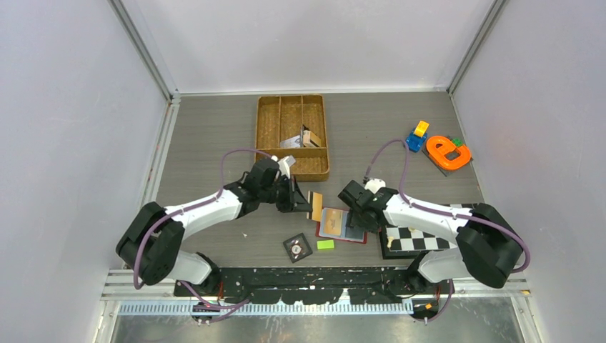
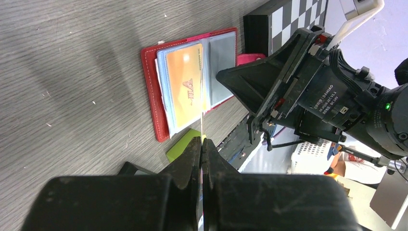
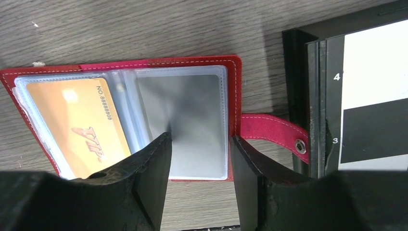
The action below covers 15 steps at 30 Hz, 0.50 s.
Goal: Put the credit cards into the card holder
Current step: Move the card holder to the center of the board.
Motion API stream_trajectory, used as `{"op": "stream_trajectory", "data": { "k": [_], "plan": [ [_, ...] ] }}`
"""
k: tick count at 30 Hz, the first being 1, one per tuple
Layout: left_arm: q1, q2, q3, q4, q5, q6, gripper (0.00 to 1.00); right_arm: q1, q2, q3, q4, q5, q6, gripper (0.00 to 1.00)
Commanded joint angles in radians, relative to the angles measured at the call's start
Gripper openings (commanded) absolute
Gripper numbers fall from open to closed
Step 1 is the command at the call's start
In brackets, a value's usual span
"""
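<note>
Black left fingers [image 2: 190,161] are clenched on one edge of a thin tan rectangular card [image 1: 315,206], which we see edge-on from the left wrist. They hold it just left of the open red leather-like folding wallet [image 2: 150,91]. A small bright green block [image 1: 325,244] lies just beside the wallet, nearer the near edge of the bench. The wallet lies flat close to the middle of that near edge, its short tab [image 3: 269,132] pointing toward the right edge. We see one orange plastic card [image 3: 79,122] tucked in its clear left-hand pocket. Over the grey right-hand pocket the right fingers [image 3: 154,163] hang spread apart, gripping nothing.
</note>
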Motion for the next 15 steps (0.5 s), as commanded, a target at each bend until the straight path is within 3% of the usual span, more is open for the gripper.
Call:
{"op": "stream_trajectory", "data": {
  "k": [1,6,15],
  "plan": [
    [-0.004,0.011,0.024,0.049,0.002,-0.008,0.00,0.004,-0.013,-0.016,0.026,0.037,0.011,0.53],
    [-0.008,0.022,0.021,0.060,0.010,-0.010,0.00,0.002,0.017,-0.023,0.075,0.000,-0.007,0.50],
    [-0.007,0.065,-0.009,0.140,0.080,-0.040,0.00,0.001,0.057,-0.050,0.313,-0.138,-0.152,0.46]
  ]
}}
